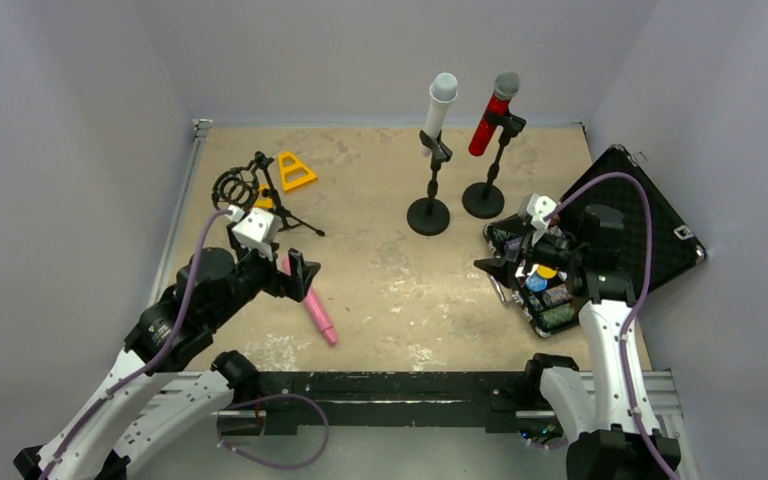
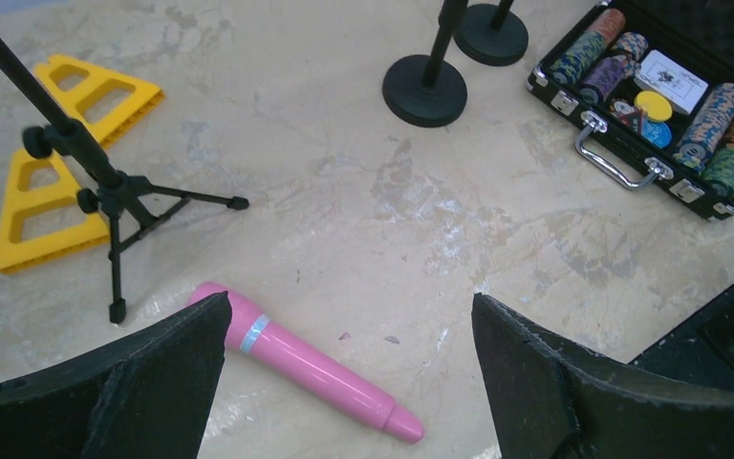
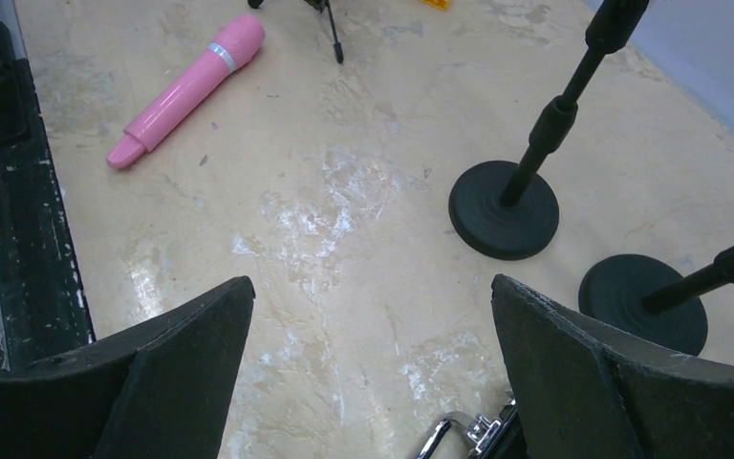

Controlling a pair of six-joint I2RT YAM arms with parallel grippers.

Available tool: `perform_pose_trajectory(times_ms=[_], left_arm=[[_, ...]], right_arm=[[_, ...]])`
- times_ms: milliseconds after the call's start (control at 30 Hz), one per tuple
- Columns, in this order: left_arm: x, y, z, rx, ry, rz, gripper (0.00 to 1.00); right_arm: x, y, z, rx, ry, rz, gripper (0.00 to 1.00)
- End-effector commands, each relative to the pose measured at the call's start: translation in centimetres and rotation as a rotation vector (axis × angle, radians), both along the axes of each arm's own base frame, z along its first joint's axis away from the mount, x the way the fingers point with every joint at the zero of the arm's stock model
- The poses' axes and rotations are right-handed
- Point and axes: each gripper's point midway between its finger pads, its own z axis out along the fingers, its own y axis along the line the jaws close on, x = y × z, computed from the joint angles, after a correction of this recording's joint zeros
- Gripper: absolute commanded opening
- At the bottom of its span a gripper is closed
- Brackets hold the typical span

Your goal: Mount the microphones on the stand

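Two mics are clipped in stands (image 1: 428, 214), white one (image 1: 438, 108) and red one (image 1: 489, 122), well out past the right fingers (image 3: 172, 382), which are wide apart and empty. Pink mic (image 2: 306, 363) lies flat on the counter (image 2: 392, 220) just below the left fingers (image 2: 153, 382), also wide apart, holding nothing.

Legible text, labels, brands, numbers, signs: none in any view. White card pack (image 2: 674, 84) in the case (image 2: 690, 187): carries a dark printed mark, too small and blurred to read. Chips (image 2: 588, 46) in the same case: striped coloured edges only, and any figures on them cannot be made out.
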Motion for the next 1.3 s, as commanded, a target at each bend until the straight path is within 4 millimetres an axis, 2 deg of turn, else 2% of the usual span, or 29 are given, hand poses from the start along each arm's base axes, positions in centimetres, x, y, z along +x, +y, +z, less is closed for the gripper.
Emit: perform_pose_trajectory(times_ms=[0, 167, 300, 367, 533, 633, 733, 833, 967, 1233, 1267], left_arm=[[1.8, 1.1, 3.4, 0.057, -0.062, 0.055, 0.99], [4.4, 2.5, 5.6, 0.022, -0.034, 0.123, 0.99], [6.4, 4.3, 9.0, -0.012, -0.053, 0.2, 0.99], [7.3, 4.7, 10.5, 0.0, -0.06, 0.216, 0.99], [10.2, 6.0, 12.4, 0.086, -0.056, 0.267, 0.97], [11.8, 7.6, 13.7, 0.154, -0.07, 0.325, 0.97], [13.2, 8.2, 13.5, 0.206, -0.026, 0.333, 0.96], [13.9, 8.0, 12.0, 0.217, 0.029, 0.316, 0.91], [11.7, 5.0, 9.2, 0.094, 0.099, 0.187, 0.84], [1.9, -0.6, 1.9, -0.207, 0.316, -0.011, 0.82], [0.9, -1.4, 0.3, -0.209, 0.358, -0.024, 0.82]], right_arm=[[-0.7, 0.3, 0.2, 0.002, -0.043, 0.038, 0.98], [-1.0, 0.3, 0.4, -0.009, -0.059, 0.045, 0.97], [-1.3, 0.4, 0.6, -0.012, -0.061, 0.051, 0.97], [-1.5, 0.4, 0.7, -0.013, -0.057, 0.06, 0.97], [-1.8, 0.5, 0.9, -0.012, -0.063, 0.073, 0.97], [-1.9, 0.6, 1.0, -0.01, -0.063, 0.081, 0.97], [-2.0, 0.7, 1.1, -0.007, -0.061, 0.087, 0.97], [-2.1, 0.7, 1.0, -0.009, -0.059, 0.091, 0.97], [-2.1, 0.7, 0.9, -0.009, -0.058, 0.097, 0.97], [-2.2, 1.0, 0.6, 0.011, -0.045, 0.128, 0.97], [-2.2, 1.1, 0.6, 0.011, -0.046, 0.131, 0.97]])
